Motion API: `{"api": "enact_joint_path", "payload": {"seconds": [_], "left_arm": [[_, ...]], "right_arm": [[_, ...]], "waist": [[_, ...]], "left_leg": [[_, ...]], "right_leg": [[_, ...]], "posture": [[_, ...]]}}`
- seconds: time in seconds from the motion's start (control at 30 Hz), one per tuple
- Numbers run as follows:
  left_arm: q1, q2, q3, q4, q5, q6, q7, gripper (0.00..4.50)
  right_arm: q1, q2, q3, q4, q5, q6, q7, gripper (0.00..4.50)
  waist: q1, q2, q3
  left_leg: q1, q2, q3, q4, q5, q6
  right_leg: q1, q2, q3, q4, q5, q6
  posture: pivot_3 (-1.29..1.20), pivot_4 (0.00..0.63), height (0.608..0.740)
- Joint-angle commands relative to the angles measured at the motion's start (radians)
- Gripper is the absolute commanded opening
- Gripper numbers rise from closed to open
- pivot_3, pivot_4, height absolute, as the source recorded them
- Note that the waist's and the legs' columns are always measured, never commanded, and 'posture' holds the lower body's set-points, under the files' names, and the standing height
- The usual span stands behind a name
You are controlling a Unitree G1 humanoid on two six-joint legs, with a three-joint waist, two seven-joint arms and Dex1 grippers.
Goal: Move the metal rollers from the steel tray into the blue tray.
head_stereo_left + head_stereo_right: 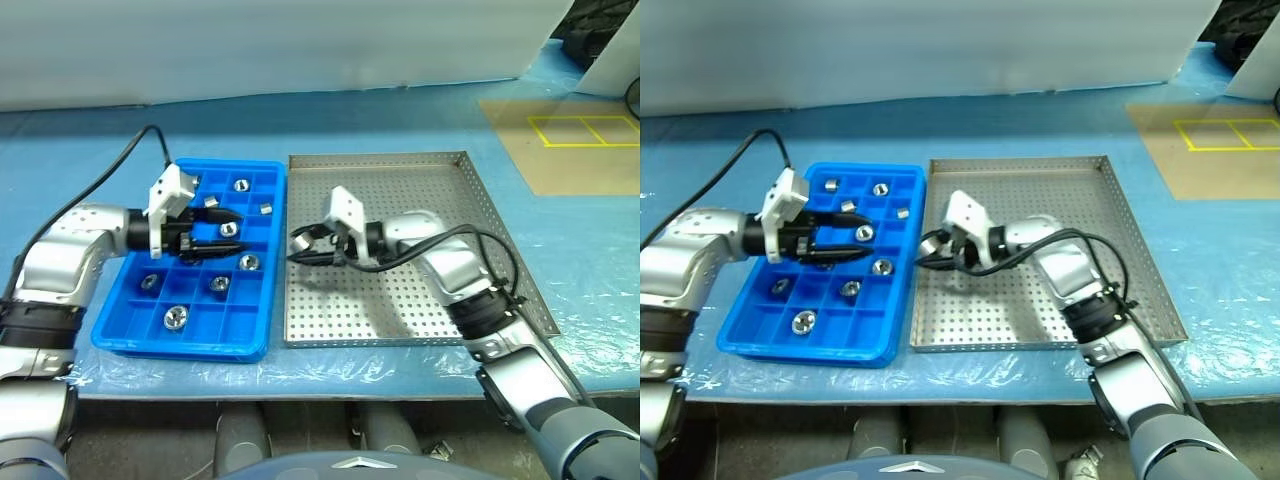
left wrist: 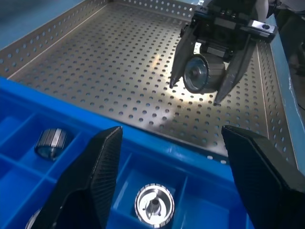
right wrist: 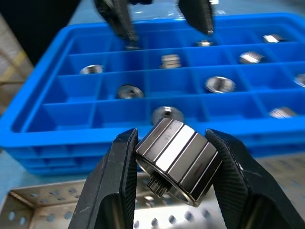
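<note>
A metal roller (image 3: 174,160) is pinched between the two black fingers of the right gripper (image 1: 308,246), and it is held above the perforated floor of the steel tray (image 1: 440,180), close to that tray's left rim. The blue tray (image 1: 262,335) lies just beyond that rim, to the left of the held piece, so the coming move is judged to be a short carry leftward over the two neighbouring rims. The roller's axis is seen tilted, one end face with a small toothed hub turned downward and toward the wrist. It is a short, shiny, silver cylinder whose wall appears faceted or banded with bright reflections. The right arm is plainly the holder. The left gripper (image 1: 228,231) is held over the middle of the blue tray with its fingers spread apart and nothing between them. Several other rollers (image 1: 175,318) are already lodged singly in compartments of the blue tray, and the rest of the steel tray's floor appears bare.
</note>
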Motion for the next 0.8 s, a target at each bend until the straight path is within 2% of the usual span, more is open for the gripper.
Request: {"api": "enact_joint_path", "payload": {"seconds": [0.03, 0.37, 0.63, 0.8], "left_arm": [[0.073, 0.054, 0.108, -0.116, -0.048, 0.044, 0.032, 3.52], [0.369, 0.07, 0.307, -0.374, -0.147, 0.156, 0.163, 3.52], [0.411, 0.071, 0.336, -0.434, -0.189, 0.187, 0.22, 3.52], [0.364, 0.075, 0.297, -0.412, -0.192, 0.182, 0.227, 3.52]], "right_arm": [[-0.053, 0.045, 0.043, 0.025, -0.005, -0.084, 0.079, 1.78], [-0.113, 0.157, 0.141, 0.131, -0.041, -0.204, 0.239, 1.78], [-0.1, 0.187, 0.147, 0.194, -0.082, -0.278, 0.238, 1.78], [-0.106, 0.17, 0.127, 0.199, -0.088, -0.261, 0.225, 3.46]], "waist": [[0.013, 0.0, 0.0], [0.076, -0.001, 0.0], [0.102, -0.001, 0.0], [0.101, -0.001, 0.0]], "left_leg": [[0.0, 0.0, -0.001, 0.0, 0.0, 0.0], [-0.002, 0.001, -0.008, -0.001, 0.0, 0.0], [-0.003, 0.002, -0.012, -0.001, 0.001, -0.002], [-0.004, 0.002, -0.012, -0.001, 0.001, -0.003]], "right_leg": [[0.0, 0.0, -0.001, 0.0, 0.0, 0.0], [0.001, -0.001, -0.006, 0.002, -0.001, -0.001], [0.001, -0.001, -0.006, 0.005, -0.002, -0.002], [0.001, -0.001, -0.006, 0.005, -0.002, -0.002]], "posture": [[0.09, 0.15, 0.74], [0.25, 0.15, 0.74], [0.27, 0.15, 0.74], [0.23, 0.15, 0.74]]}}
